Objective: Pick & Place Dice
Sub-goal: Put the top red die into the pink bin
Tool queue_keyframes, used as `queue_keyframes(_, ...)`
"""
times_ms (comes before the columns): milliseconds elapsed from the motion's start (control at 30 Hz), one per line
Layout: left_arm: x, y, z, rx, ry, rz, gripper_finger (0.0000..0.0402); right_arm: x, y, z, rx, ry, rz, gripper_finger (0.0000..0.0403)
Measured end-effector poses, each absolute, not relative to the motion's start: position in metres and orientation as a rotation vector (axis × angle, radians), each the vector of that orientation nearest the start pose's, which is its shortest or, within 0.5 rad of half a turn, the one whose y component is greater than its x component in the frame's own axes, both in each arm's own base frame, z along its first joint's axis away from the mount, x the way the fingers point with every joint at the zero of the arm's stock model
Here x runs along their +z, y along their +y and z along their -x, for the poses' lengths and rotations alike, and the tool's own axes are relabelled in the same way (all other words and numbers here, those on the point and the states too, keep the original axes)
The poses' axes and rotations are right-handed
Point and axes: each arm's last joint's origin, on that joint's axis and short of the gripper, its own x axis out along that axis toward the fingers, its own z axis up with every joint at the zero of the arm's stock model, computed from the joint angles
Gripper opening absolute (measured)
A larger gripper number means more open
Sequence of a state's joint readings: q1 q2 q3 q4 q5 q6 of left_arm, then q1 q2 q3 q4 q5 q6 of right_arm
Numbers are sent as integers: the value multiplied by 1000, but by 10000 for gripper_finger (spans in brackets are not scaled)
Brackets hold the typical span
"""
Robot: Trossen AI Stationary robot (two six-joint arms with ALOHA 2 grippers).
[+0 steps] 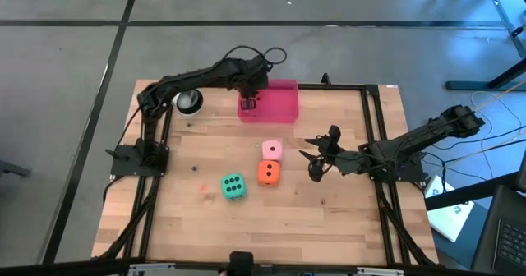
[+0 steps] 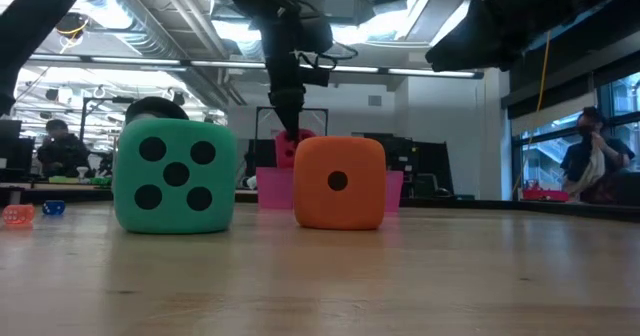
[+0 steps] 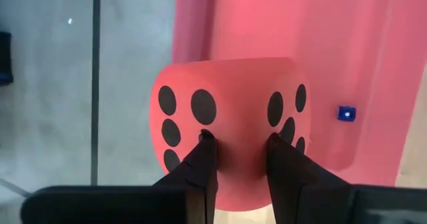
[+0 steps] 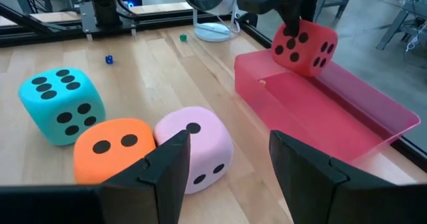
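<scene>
The red die [image 1: 248, 103] [image 4: 303, 45] is in my left gripper [image 3: 241, 147], over the left end of the pink tray [image 1: 275, 101] [image 4: 320, 111] at the table's far edge. In the low view the red die [image 2: 290, 148] shows behind the orange one. The light pink die [image 1: 272, 150], the orange die [image 1: 268, 172] [image 2: 338, 183] and the green die [image 1: 233, 186] [image 2: 175, 176] rest on the table's middle, close together. My right gripper [image 1: 316, 157] [image 4: 227, 157] is open, right of the pink and orange dice and facing them, touching nothing. My left gripper pinches the red die between its two fingers [image 3: 203, 157], on the die's upper part [image 3: 237, 127] between two pip faces. The fingers come from above, pointing down. The soft wall bulges between the fingertips. The die hangs tilted below them, over the tray's left end.
A round white-and-dark bowl-like thing [image 1: 189, 102] sits left of the tray. Tiny loose dice lie on the table [image 1: 195, 167] [image 2: 18, 214], and a tiny blue one [image 3: 345, 113] lies in the tray. Black frame rails [image 1: 374, 144] border the table. People sit in the room behind [image 2: 590, 161].
</scene>
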State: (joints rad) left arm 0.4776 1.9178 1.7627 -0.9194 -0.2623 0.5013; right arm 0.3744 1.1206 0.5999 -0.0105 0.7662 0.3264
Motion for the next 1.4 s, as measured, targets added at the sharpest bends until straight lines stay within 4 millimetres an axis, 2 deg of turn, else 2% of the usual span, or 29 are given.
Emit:
queue_keyframes(1000,278,185,-362,288,1258,-276,74,226,63,-216,-451,383,-33,206)
queue_keyframes(1400,253,188,-372,268,1323,-281,79,225,63,-215,-446,393,-36,206)
